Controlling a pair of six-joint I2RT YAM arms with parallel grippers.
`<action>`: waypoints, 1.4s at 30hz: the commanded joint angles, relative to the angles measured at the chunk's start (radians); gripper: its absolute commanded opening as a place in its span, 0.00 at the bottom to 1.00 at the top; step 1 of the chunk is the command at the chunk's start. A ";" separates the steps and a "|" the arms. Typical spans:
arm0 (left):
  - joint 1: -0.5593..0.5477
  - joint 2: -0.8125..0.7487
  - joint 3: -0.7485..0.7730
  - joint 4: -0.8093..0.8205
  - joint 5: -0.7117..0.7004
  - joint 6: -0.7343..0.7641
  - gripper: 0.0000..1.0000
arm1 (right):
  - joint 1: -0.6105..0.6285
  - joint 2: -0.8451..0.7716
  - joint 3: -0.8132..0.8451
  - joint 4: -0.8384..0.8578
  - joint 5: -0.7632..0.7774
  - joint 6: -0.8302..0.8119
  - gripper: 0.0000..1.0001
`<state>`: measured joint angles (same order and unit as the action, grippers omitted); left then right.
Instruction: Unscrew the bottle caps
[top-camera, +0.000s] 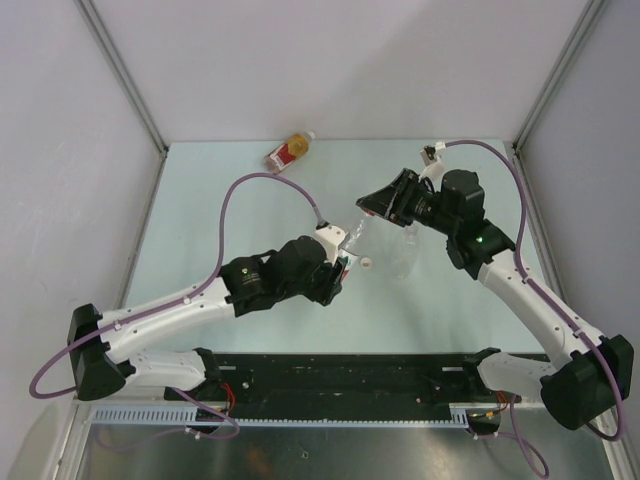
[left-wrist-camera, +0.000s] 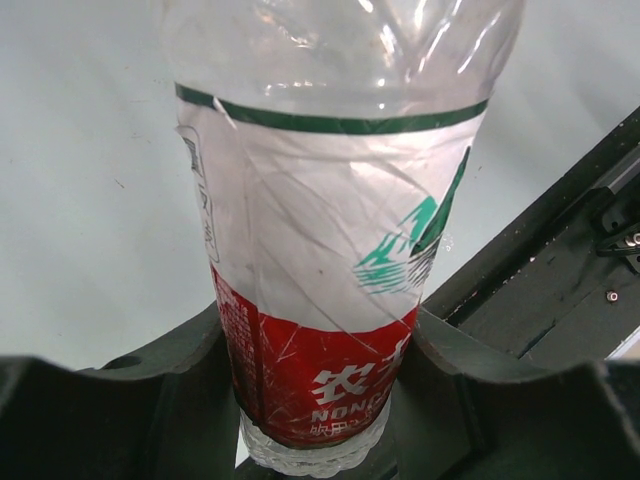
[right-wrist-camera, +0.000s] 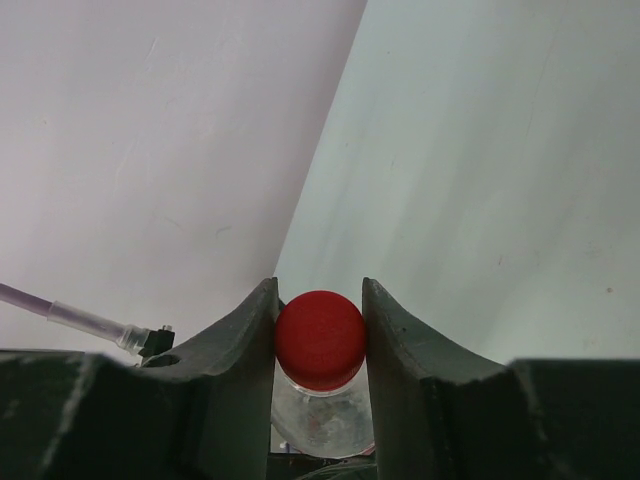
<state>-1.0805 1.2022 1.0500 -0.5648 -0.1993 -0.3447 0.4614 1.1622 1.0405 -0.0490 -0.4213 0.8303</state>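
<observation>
A clear bottle with a red-white label is clamped low on its body between the fingers of my left gripper, which is shut on it. In the top view this bottle leans from the left gripper up toward the right gripper. The right gripper is shut on the bottle's bright red cap, one finger pressing each side, with the clear neck showing below it. A clear unlabelled bottle stands just right of the held one. A short amber bottle lies at the far edge.
A small whitish round piece lies on the table beside the left gripper. Grey walls close off the back and sides. The arms' black base rail runs along the near edge.
</observation>
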 joint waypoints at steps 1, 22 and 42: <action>-0.009 -0.007 0.025 0.019 -0.017 -0.012 0.23 | 0.016 -0.009 0.044 0.015 -0.008 -0.003 0.05; -0.009 -0.098 -0.033 0.159 0.144 0.007 0.18 | 0.029 -0.123 -0.072 0.333 -0.216 -0.065 0.00; -0.009 -0.168 -0.131 0.613 0.906 0.040 0.16 | 0.032 -0.155 -0.123 0.720 -0.662 -0.030 0.00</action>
<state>-1.0782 1.0439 0.9077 -0.1967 0.4103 -0.3393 0.4702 1.0103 0.9360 0.5549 -0.8951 0.7986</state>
